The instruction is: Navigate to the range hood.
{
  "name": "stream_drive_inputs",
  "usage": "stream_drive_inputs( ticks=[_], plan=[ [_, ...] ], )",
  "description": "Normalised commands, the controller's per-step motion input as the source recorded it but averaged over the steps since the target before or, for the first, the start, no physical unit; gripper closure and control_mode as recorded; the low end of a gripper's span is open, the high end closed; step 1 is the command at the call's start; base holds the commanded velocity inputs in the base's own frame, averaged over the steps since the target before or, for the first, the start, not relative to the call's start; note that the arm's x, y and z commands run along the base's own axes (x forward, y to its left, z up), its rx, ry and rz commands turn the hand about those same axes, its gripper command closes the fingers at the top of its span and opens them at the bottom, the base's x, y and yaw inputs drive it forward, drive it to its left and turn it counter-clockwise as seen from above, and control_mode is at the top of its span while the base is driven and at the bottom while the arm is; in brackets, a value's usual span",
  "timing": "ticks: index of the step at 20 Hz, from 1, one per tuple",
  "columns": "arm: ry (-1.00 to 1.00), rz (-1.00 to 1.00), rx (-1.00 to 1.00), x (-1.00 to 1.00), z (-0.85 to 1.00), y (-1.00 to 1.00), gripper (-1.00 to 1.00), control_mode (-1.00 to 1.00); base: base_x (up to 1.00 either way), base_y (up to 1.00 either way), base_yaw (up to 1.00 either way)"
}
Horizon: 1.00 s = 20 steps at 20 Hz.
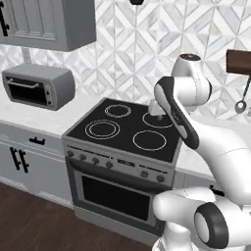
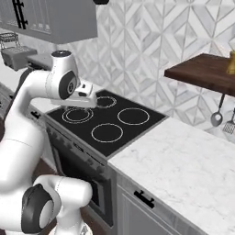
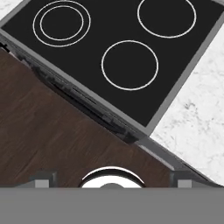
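The range hood (image 1: 137, 1) shows as a small dark tip at the top edge, against the patterned tile wall above the stove; the same range hood (image 2: 101, 1) appears in the right base view. My gripper (image 1: 157, 110) hangs over the floor in front of the black cooktop (image 1: 125, 128), pointing down. In the right base view the gripper (image 2: 87, 102) shows near the cooktop's (image 2: 108, 123) left rings. The hand view looks down on the cooktop (image 3: 131, 48) and the wooden floor (image 3: 48, 140). The fingertips (image 3: 43, 179) stand far apart with nothing between them, so the gripper (image 3: 113, 183) is open.
A grey wall cabinet (image 1: 46, 22) hangs at the upper left, with a toaster oven (image 1: 37, 86) on the marble counter (image 1: 34, 115) below. The oven front (image 1: 115, 193) faces me. A dark wooden shelf (image 2: 204, 71) with hanging utensils (image 2: 217, 117) is on the right above the counter (image 2: 183, 160).
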Motion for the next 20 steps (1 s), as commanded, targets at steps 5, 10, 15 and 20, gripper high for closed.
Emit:
stream_drive_inputs(
  ticks=[5, 10, 15, 20],
  plan=[
    [0.0, 0.0, 0.0, 0.0, 0.0, 0.0, -1.0, 1.0, 0.79, 0.89, -0.4],
    [0.0, 0.0, 0.0, 0.0, 0.0, 0.0, -1.0, 1.0, 0.69, 0.61, -0.42],
    [0.0, 0.0, 0.0, 0.0, 0.0, 0.0, -1.0, 1.0, 0.57, 0.17, -0.33],
    [0.0, 0.0, 0.0, 0.0, 0.0, 0.0, -1.0, 1.0, 0.43, 0.03, -0.32]
  ],
)
